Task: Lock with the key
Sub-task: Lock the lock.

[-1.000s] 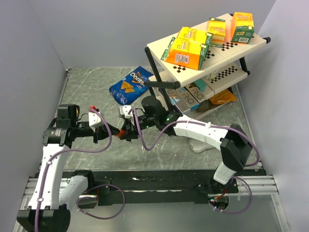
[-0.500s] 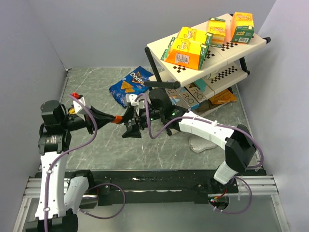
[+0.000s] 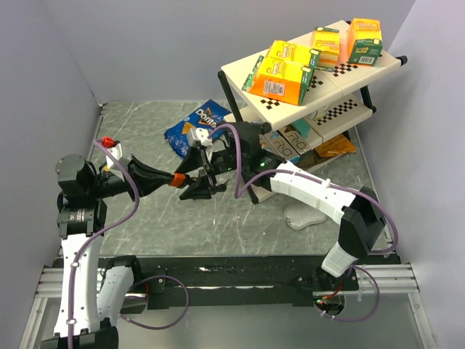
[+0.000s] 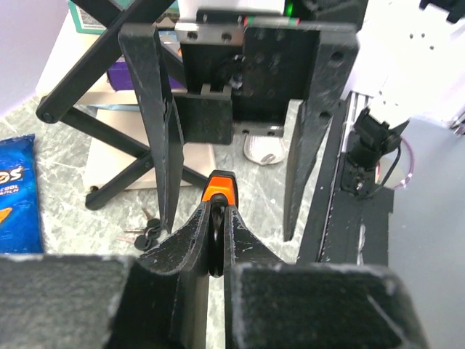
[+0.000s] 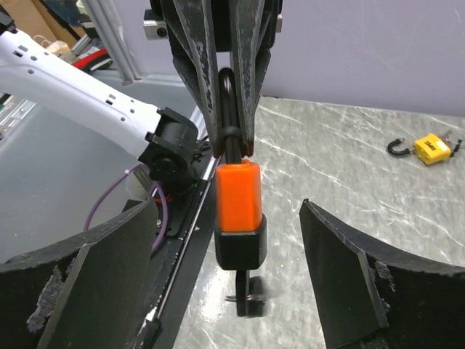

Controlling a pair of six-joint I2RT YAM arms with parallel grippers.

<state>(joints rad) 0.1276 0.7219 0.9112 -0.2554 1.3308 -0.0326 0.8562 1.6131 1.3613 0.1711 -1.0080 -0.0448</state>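
- Padlock (image 5: 238,195), orange, is clamped at its shackle by the closed fingers of the left gripper (image 4: 220,211), in the air above the table (image 3: 145,131).
- A blurred key (image 5: 247,297) is seen at its bottom end, in line with the long axis, pointed toward the right arm.
- The right gripper (image 3: 202,187) is spread wide, the padlock flanked but untouched.
- Free room is left on both sides; the shelf rack (image 3: 312,80) and Doritos bag (image 3: 195,129) are set well behind.

Grey marbled table (image 3: 138,138) between pale lilac walls (image 3: 145,43), three-tier shelf rack (image 3: 236,70) at right.
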